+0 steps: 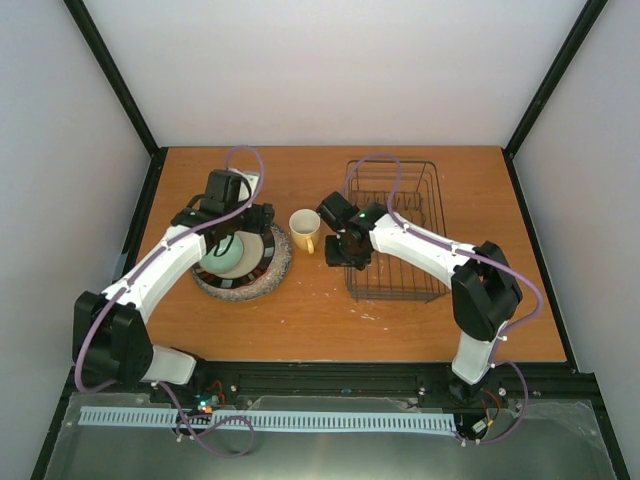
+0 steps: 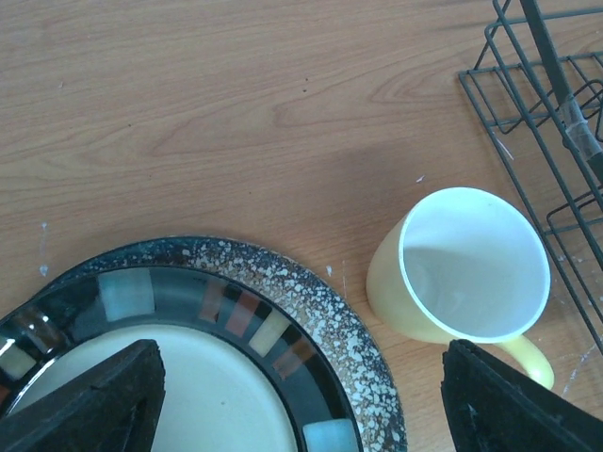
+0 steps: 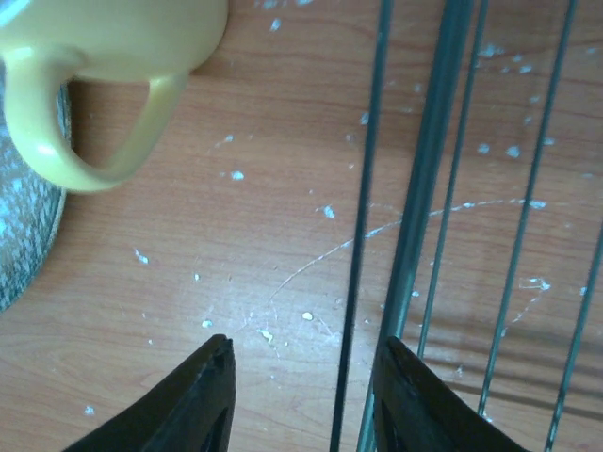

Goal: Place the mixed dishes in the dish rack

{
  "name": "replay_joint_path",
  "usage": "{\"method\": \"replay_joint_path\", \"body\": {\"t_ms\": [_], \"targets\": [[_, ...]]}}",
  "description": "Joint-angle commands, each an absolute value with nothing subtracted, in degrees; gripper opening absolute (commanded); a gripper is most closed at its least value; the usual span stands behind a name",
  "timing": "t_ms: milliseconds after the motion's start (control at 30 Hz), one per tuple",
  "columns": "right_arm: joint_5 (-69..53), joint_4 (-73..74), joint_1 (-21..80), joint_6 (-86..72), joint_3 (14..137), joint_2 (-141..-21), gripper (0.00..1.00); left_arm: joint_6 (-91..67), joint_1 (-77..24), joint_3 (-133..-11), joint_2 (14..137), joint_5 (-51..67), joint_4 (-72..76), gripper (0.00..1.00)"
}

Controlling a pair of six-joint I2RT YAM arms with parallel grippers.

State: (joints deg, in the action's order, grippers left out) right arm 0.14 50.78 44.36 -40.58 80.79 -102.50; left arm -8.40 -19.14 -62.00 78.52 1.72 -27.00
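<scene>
**Item 1. Dish rack** [image 1: 410, 163]: rectangular dark thin-wire basket on the robot's right half of the wooden table [image 1: 480, 320]. Long axis runs near-to-far. No dishes seen in it, so loading is judged not yet begun.

**Item 2. Mug** [image 1: 304, 229]: pale yellow ceramic, white inside, upright, mouth up, handle toward the near edge. Stands betw. plates and rack, just left of the rack's left wall.

**Item 3. Plates, stack of two:** speckled grey-and-dark stoneware plate [image 2: 330, 320] underneath. On it sits a dark-rimmed plate w/ coloured blocks [image 2: 236, 311], cream centre. Both lie flat, left of the mug.

**Item 4. Left gripper** [image 1: 232, 245]: hovers over the plate stack, fingers spread wide, nothing betw. them.

**Item 5. Right gripper** [image 3: 306, 348]: at the rack's left wall, fingers parted w/ a clear gap, grasping nothing. One thin rack wire shows in that gap; can't tell if it's level w/ the tips or below.

**Note:** the mug lies to the right gripper's left w/ its handle on the gripper's side, and the rack is immediately to its right. The right arm is the nearer to the mug. Judged a short carry rightward.
</scene>
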Motion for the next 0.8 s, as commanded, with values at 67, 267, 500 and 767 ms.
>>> {"method": "replay_joint_path", "body": {"t_ms": [67, 267, 500, 767], "targets": [[8.2, 55.4, 44.8, -41.0, 84.0, -99.0, 0.5, -6.7, -19.7, -66.8, 83.0, 5.2, -28.8, 0.79], [11.8, 57.4, 43.2, -41.5, 83.9, -95.1, 0.52, -5.6, -20.1, -69.2, 86.5, 9.0, -29.6, 0.75], [11.3, 55.7, 38.3, -41.2, 78.9, -87.8, 0.53, -3.3, -22.3, -74.2, 92.4, 10.6, -31.9, 0.74], [9.0, 54.9, 34.2, -39.5, 74.9, -83.8, 0.52, -2.7, -28.1, -78.4, 99.0, 6.3, -34.3, 0.68]]}}
